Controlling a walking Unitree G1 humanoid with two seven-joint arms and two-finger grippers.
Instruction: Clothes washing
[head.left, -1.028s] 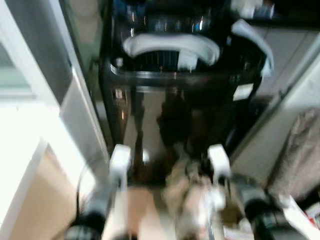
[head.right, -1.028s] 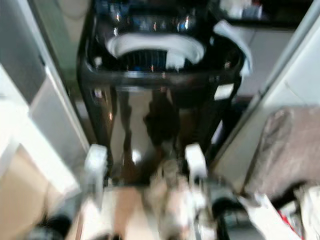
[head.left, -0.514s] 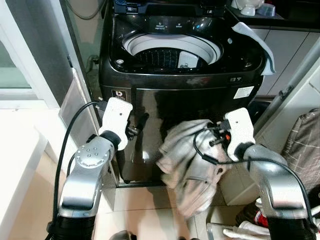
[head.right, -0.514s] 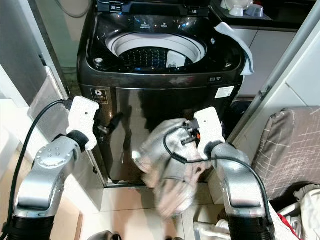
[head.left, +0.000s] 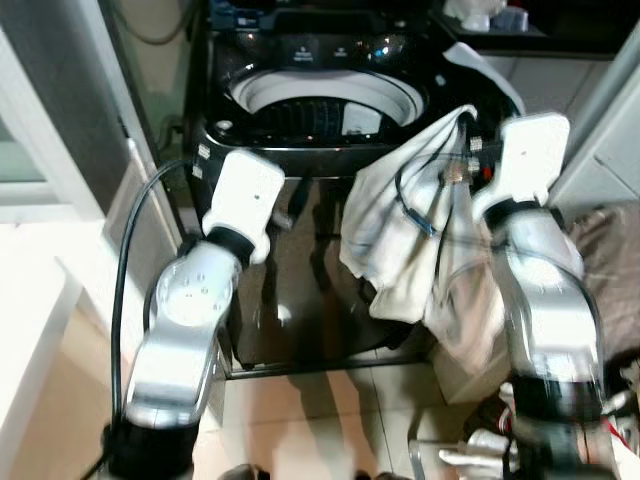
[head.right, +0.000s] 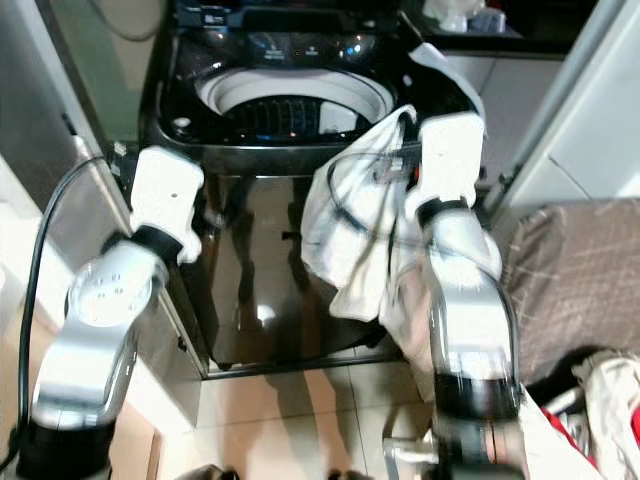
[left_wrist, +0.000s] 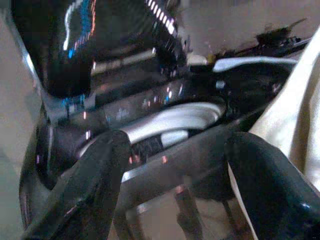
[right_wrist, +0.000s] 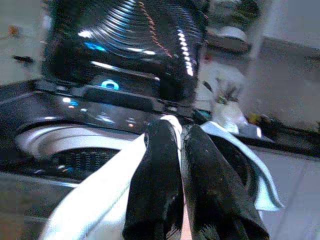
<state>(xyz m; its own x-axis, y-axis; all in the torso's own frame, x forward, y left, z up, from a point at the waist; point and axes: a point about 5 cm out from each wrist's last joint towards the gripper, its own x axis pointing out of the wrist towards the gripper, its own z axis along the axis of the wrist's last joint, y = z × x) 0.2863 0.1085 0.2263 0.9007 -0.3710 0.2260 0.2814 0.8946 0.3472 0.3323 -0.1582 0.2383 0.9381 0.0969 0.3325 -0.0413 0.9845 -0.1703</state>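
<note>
A black top-loading washing machine (head.left: 300, 152) stands straight ahead with its lid up and its white-rimmed drum (head.left: 325, 88) open. A pale beige garment (head.left: 400, 240) hangs down the machine's front right side from the level of the top edge. My right gripper (right_wrist: 181, 137) is shut on the garment's upper edge, just in front of the washer's right front corner. My left gripper (left_wrist: 177, 142) is open with nothing between its fingers, held in front of the machine's left front, just below the rim.
A white cloth (head.left: 490, 75) drapes over the washer's right rear corner. A grey panel and wall (head.left: 60, 120) close in on the left. A checked fabric item (head.right: 580, 270) and loose clothes (head.right: 610, 390) lie at the right. Tiled floor (head.left: 300, 420) lies below.
My right arm has lifted the garment from low before the washer's front up to the rim. My left arm has risen too. The blur of a second ago has gone.
</note>
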